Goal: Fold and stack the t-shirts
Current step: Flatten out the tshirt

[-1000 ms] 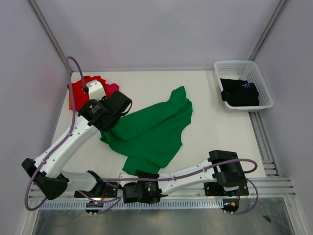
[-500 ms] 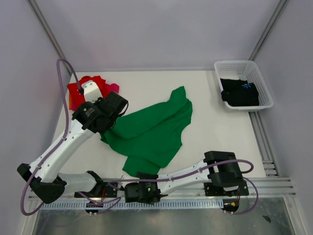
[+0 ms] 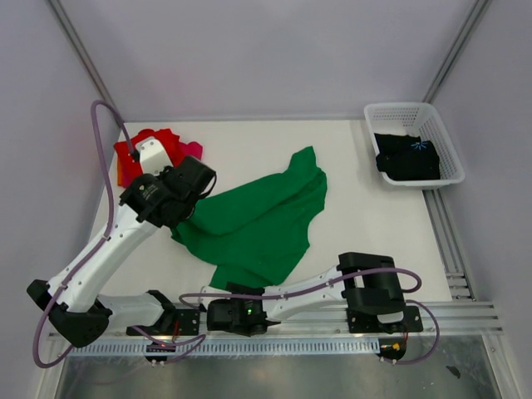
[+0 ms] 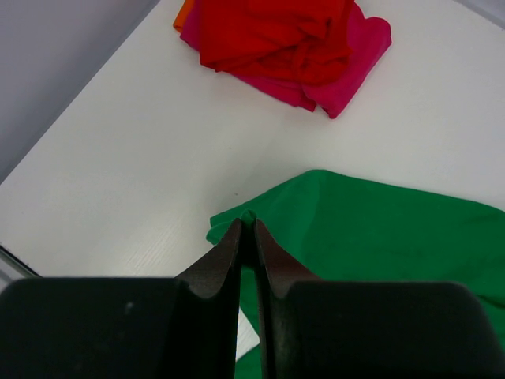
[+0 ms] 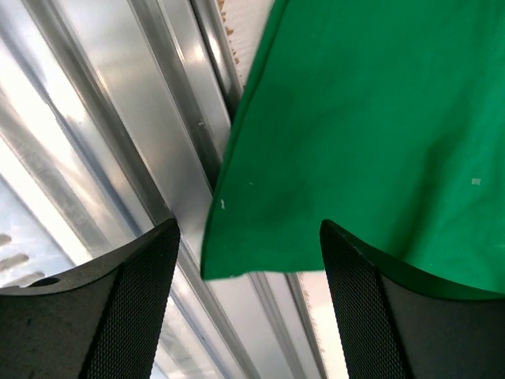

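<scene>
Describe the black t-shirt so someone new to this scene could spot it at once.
At the table's far right corner sits a white lattice basket. The black t-shirt lies bunched inside it. It alone is dark, sits in a container and bears a small blue print; the green shirt, red shirt and pink shirt are out on the table.

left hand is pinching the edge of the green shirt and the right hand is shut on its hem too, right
Not quite. The left hand is shut on the edge of the green shirt, but the right hand is wide open, not clamped on the hem. The right wrist view shows this.
</scene>
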`<state>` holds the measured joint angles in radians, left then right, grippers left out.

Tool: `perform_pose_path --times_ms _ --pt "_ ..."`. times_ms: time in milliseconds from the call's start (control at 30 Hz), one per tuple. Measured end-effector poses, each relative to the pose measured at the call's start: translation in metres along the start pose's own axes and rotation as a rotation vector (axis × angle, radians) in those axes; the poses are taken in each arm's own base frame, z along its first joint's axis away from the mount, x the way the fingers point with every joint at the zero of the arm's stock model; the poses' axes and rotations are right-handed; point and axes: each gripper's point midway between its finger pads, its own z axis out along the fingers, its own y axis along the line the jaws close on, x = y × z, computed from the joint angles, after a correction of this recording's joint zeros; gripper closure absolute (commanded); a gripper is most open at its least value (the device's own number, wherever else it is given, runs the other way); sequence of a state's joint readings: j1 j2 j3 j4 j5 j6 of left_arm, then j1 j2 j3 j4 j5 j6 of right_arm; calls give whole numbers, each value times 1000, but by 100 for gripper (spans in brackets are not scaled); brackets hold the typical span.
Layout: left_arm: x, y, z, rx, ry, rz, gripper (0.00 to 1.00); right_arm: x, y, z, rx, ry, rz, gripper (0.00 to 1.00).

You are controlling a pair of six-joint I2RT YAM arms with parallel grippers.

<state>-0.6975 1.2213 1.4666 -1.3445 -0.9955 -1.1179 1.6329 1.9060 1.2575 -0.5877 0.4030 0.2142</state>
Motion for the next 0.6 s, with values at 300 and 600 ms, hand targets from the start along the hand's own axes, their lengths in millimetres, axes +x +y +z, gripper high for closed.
perform_pose_path --times_ms 300,600 --pt "-3 2 1 -8 -15 4 89 3 -1 10 -11 0 10 28" --pt "-2 1 0 -5 -9 8 89 4 -2 12 -18 10 61 34"
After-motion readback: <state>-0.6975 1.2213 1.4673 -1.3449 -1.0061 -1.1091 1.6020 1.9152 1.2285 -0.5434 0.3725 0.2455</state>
